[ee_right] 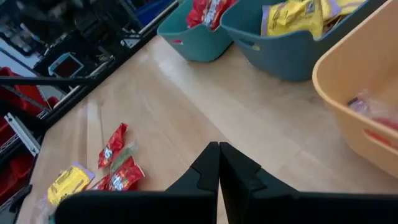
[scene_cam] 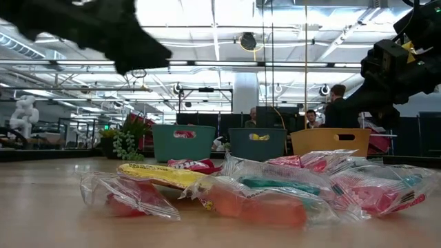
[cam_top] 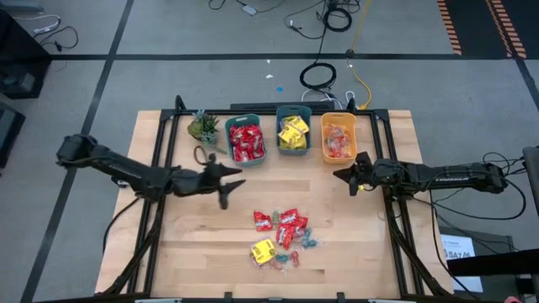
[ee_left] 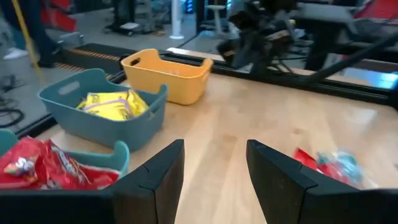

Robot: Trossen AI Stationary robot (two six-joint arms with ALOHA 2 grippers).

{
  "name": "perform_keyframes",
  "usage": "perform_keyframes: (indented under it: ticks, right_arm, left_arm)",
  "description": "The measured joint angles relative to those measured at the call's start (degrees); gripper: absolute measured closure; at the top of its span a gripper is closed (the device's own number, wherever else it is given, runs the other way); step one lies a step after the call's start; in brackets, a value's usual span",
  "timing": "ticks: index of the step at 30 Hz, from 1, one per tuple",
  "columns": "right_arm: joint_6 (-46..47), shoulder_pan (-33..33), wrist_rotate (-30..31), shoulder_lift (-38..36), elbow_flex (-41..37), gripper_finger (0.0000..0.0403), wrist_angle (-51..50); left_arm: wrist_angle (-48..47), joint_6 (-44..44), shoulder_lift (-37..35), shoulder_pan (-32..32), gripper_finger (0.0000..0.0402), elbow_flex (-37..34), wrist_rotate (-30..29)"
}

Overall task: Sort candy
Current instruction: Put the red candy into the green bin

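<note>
Two dark fingers of the left gripper (ee_left: 211, 180) stand apart with bare tabletop showing between them and nothing held; in the high view this gripper (cam_top: 226, 181) hangs above the light wooden table (cam_top: 194, 252), just in front of the leftmost bin. The right gripper (ee_right: 218, 171) has its fingers pressed together, empty, and sits near the table's right side (cam_top: 347, 178), just in front of the orange bin.

Beyond the left fingers lie three small plastic bins in a row along the far edge: a teal bin of red packets (cam_top: 247, 140), a teal bin of yellow packets (cam_top: 293, 131) and an orange bin of small clear-wrapped sweets (cam_top: 338, 139). A small green plant (cam_top: 203, 126) stands just beside the red-packet bin, on its left.

The unsorted candy pile (cam_top: 282, 236) lies on the near middle of the table, well apart from both grippers: red packets (cam_top: 289, 223), one yellow packet (cam_top: 264, 251) and tiny teal and clear twist-wrapped pieces (cam_top: 307, 242), loosely touching.
</note>
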Motion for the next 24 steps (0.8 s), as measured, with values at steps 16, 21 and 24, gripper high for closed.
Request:
perform_keyframes:
  ticks: [16,21,24]
  right_arm:
    - [-14.3,1.76,-4.84,5.98,0.09,0.0329,18.62]
    - [-18.69,4.3,-4.78,16.77,2.03,0.027,23.71]
    - [-24.25,6.37,-4.77,24.5,6.32,0.0242,23.93]
  left_arm:
    - [1.42,1.51,-17.22,-7.01,0.0219,-15.21,0.39]
    - [2.86,1.07,-20.32,-7.91,0.0219,-17.33,0.37]
    - [2.79,1.07,-21.36,-7.97,0.0219,-17.91,0.37]
